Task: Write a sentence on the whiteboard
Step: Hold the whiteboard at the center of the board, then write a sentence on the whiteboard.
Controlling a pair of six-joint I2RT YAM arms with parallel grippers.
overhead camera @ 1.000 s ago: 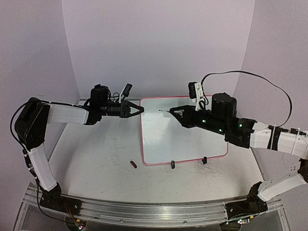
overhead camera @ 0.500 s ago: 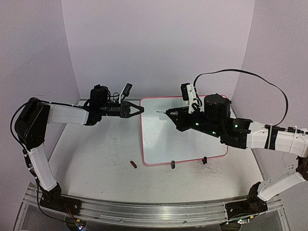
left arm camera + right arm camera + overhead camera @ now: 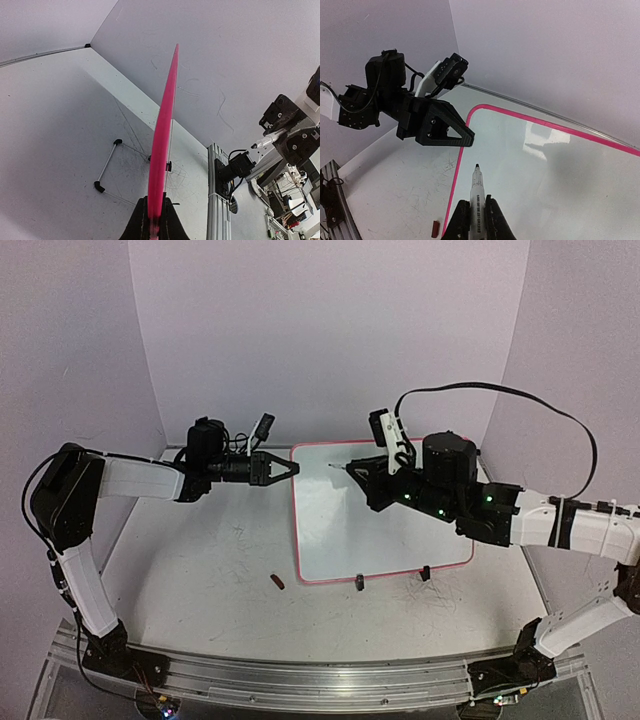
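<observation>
From where I stand, the writing has not begun. The rectangular whiteboard (image 3: 385,515) with its thin pink-red frame and rounded corners shows no ink. It lies on the scuffed grey counter (image 3: 200,560), right of centre, with its two small black clip feet (image 3: 360,583) at the near edge.

The left gripper (image 3: 291,469) is closed flat on the board's far-left corner. Its wrist view shows the pink frame (image 3: 162,145) clamped between the fingers, so that arm is steadying the board.

The right gripper (image 3: 358,473) is closed tight around a slim white marker (image 3: 476,192) with a dark tip. The tip points at the far-left part of the board, just inside the frame. I cannot tell whether it touches the surface.

A small dark red piece (image 3: 277,581), perhaps the cap, lies on the counter near the board's near-left corner.

I'd say the step in hand is lining the pen up for the first stroke. Next, the tip has to come down lightly onto the white surface and travel rightward, while the left grip keeps the board from sliding.

Compared with a second ago, the right arm has swung its wrist leftward and a little farther back, and its cable loop has shifted with it. The marker tip sits in almost the same spot. The left arm and the board look unmoved.
</observation>
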